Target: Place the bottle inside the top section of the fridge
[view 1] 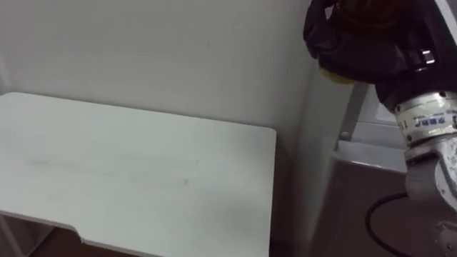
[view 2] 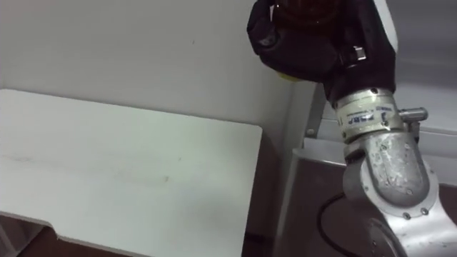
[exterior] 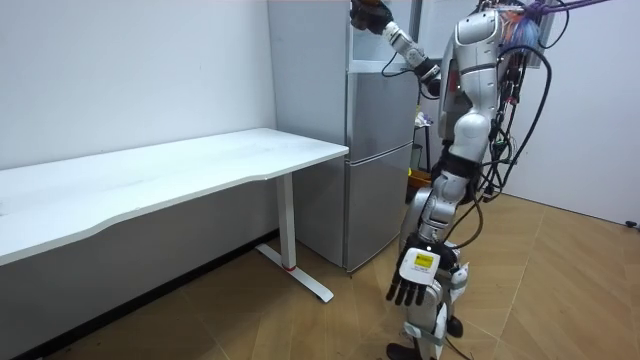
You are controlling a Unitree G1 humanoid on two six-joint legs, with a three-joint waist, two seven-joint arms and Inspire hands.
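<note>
Bottle [view 1: 334, 73] clasped in right hand's [view 1: 364, 50] curled fingers at grey fridge [exterior: 380, 200] beside white table [view 1: 128, 171]; left hand [exterior: 412, 285] hangs, fingers loose.

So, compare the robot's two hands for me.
The right hand is raised to the top of the fridge; the left hand hangs low beside the leg. The right hand's fingers are curled round the bottle, with a yellow bit of it showing beneath; the left hand's fingers are straight, point down and hold nothing. Both hands have dark fingers.
</note>
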